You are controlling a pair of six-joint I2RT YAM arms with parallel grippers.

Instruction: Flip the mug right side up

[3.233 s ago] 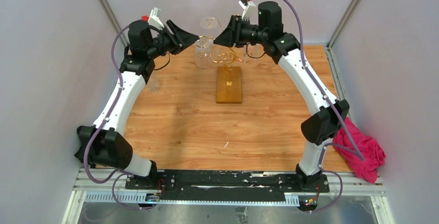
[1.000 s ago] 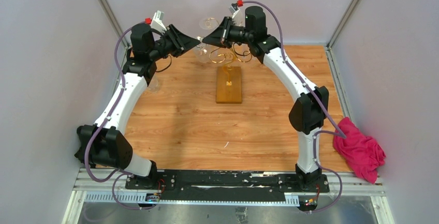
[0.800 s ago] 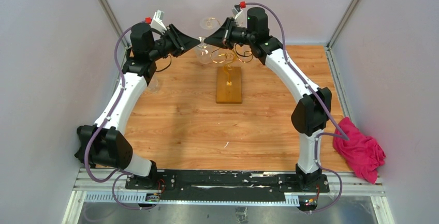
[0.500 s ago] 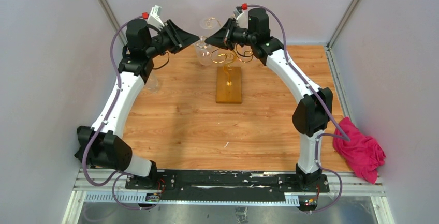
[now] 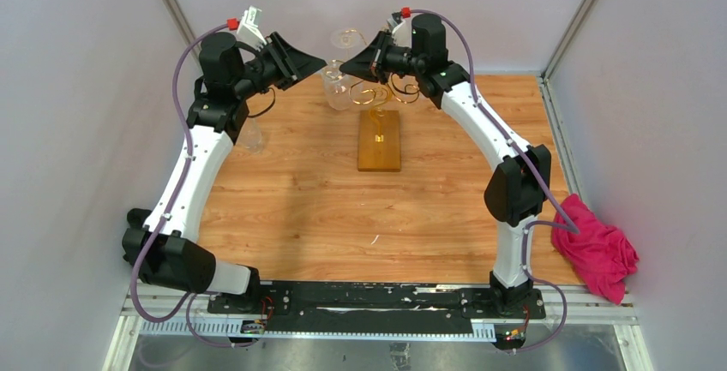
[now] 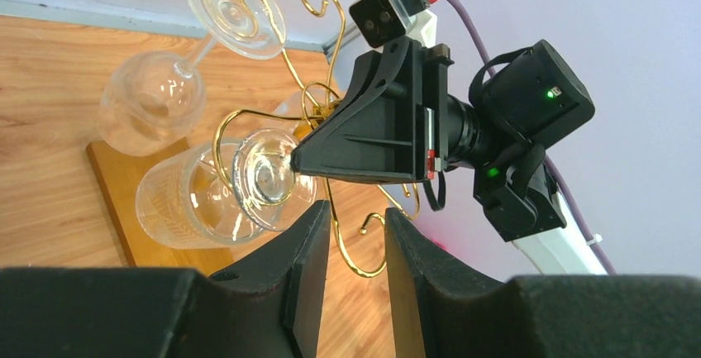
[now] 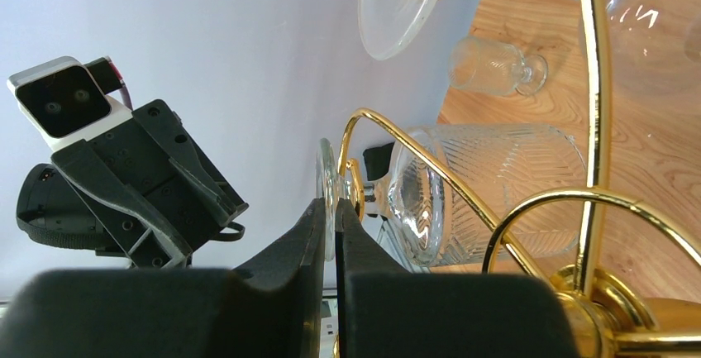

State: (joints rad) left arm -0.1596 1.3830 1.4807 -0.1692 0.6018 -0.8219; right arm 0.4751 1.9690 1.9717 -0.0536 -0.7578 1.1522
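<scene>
No handled mug shows. A ribbed clear stemmed glass [image 5: 336, 88] hangs upside down in the gold wire rack [image 5: 377, 95]. Its bowl [image 7: 496, 184] and round foot [image 7: 326, 172] show in the right wrist view. My right gripper [image 7: 333, 209] is shut on the edge of that foot. In the left wrist view the foot [image 6: 264, 178] sits at the right gripper's tip [image 6: 298, 164]. My left gripper [image 6: 357, 242] is open, with a gold rack wire [image 6: 339, 226] beyond its fingers and nothing held. From above, the left gripper [image 5: 319, 64] faces the right gripper [image 5: 345, 65] across the rack.
A plain wine glass [image 6: 153, 102] hangs on the rack with its foot [image 5: 345, 38] uppermost. The rack stands on a wooden base [image 5: 380, 140]. A small stemmed glass [image 7: 496, 67] stands on the table by the left arm [image 5: 250, 135]. A pink cloth [image 5: 596, 251] lies at the right edge.
The right arm has swung left into the rack and now sits at the ribbed glass's foot. The left wrist has risen and drawn slightly back to the left.
</scene>
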